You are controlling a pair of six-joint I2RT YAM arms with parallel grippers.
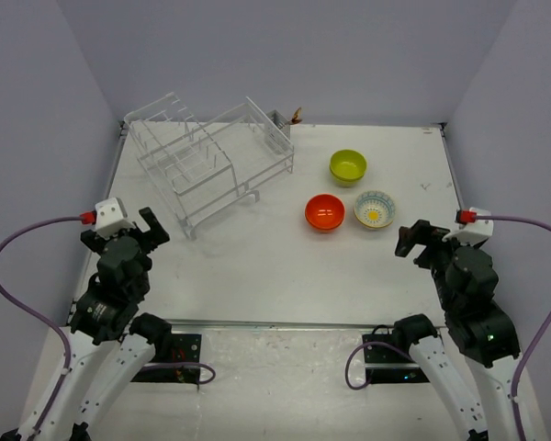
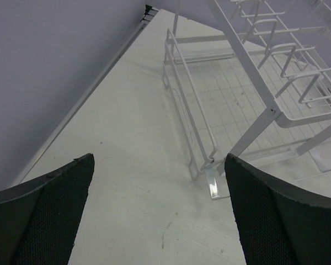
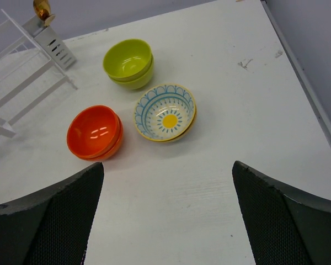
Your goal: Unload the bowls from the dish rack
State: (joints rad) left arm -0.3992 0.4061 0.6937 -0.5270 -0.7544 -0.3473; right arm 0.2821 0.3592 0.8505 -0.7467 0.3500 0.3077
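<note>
Bowls: 3 spots, all out on the table [image 1: 257, 276], right of the dish rack [image 1: 211, 161], none in it
- lime-green bowl [image 3: 128, 62] farthest back, upright
- orange-red bowl [image 3: 94, 132] nearer, closest of the 3 to the rack, apart from its corner
- whitish bowl [image 3: 165, 112], blue scalloped rim, yellow centre, just beside the orange-red one on its right, a narrow gap between them
- right wrist view: each seems to show a 2nd rim beneath, maybe nested pairs; cannot tell for certain

Rack: sits askew at the back left of the table, tines upright, no bowl visible among the bars. Small side cup [image 3: 52, 47] on its far right corner, something gold-brown sticking up out of it.

Left gripper [image 2: 159, 160]: jaws spread wide, nothing between them, hanging above bare table just short of the rack's near corner.

Right gripper [image 3: 168, 165]: jaws spread wide too, holding nothing, near side of the 3 bowls and clear of them
</note>
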